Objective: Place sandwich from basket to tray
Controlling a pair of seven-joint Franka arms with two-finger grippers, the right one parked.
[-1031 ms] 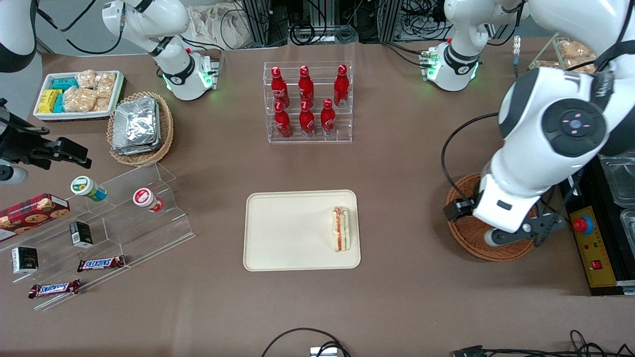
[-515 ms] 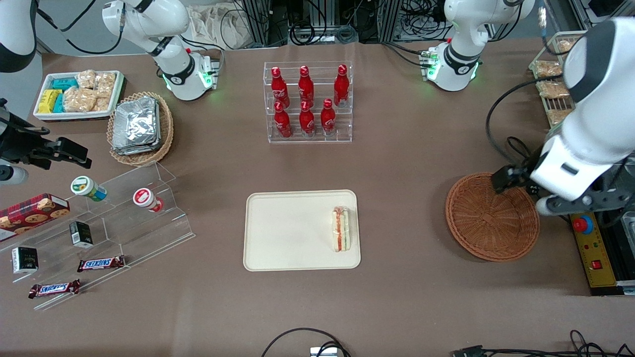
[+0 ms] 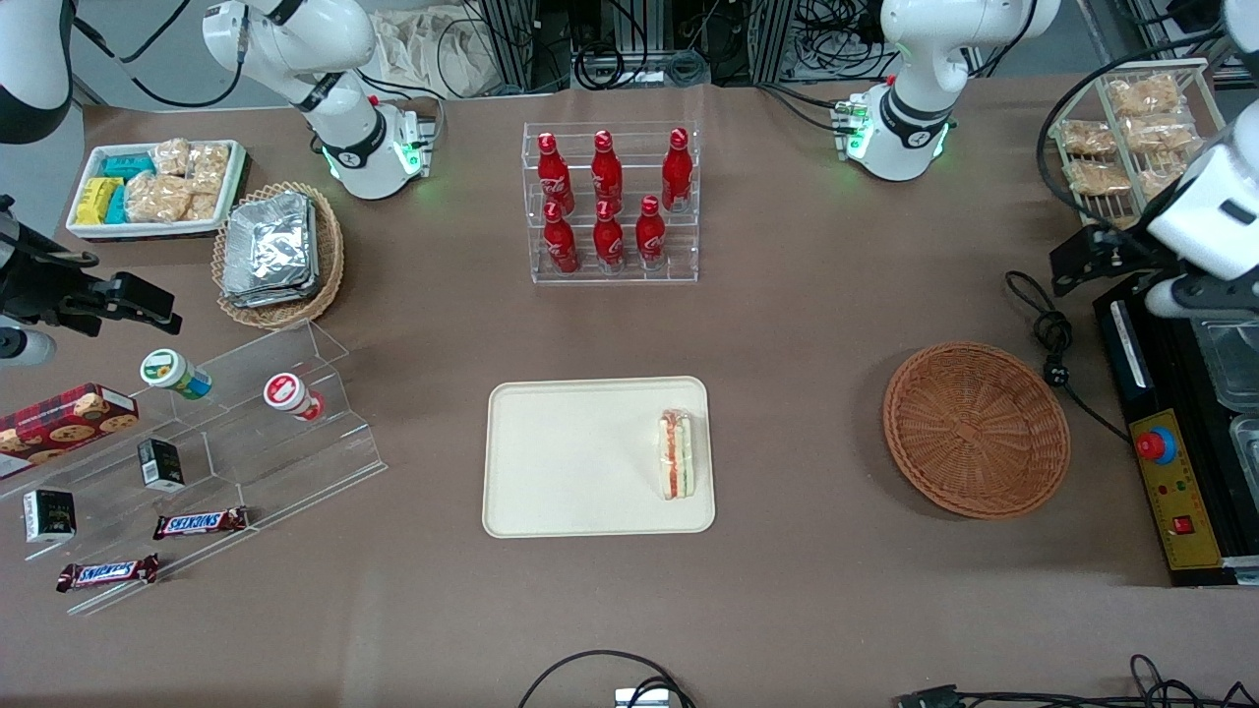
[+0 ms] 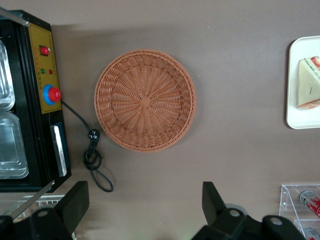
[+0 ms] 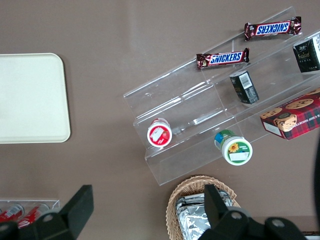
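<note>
The sandwich [image 3: 677, 454] lies on the cream tray [image 3: 580, 462], at the tray edge nearest the working arm's end; its red and green filling shows. It also appears in the left wrist view as the sandwich [image 4: 310, 90] on the tray [image 4: 299, 120]. The reddish-brown wicker basket [image 3: 976, 429] [image 4: 145, 100] is empty. My gripper [image 3: 1180, 285] [image 4: 145, 205] hangs open high above the table, farther from the front camera than the basket, with nothing between its fingers.
A black control box with a red button [image 3: 1156, 444] and a coiled power cable [image 3: 1052, 329] lie beside the basket. A wire rack of snack packets [image 3: 1131, 128] stands close to the gripper. A rack of red bottles [image 3: 610, 202] stands mid-table, farther back than the tray.
The left arm has risen from over the basket and swung away from the front camera toward its own end of the table, uncovering the empty basket. The sandwich has not moved.
</note>
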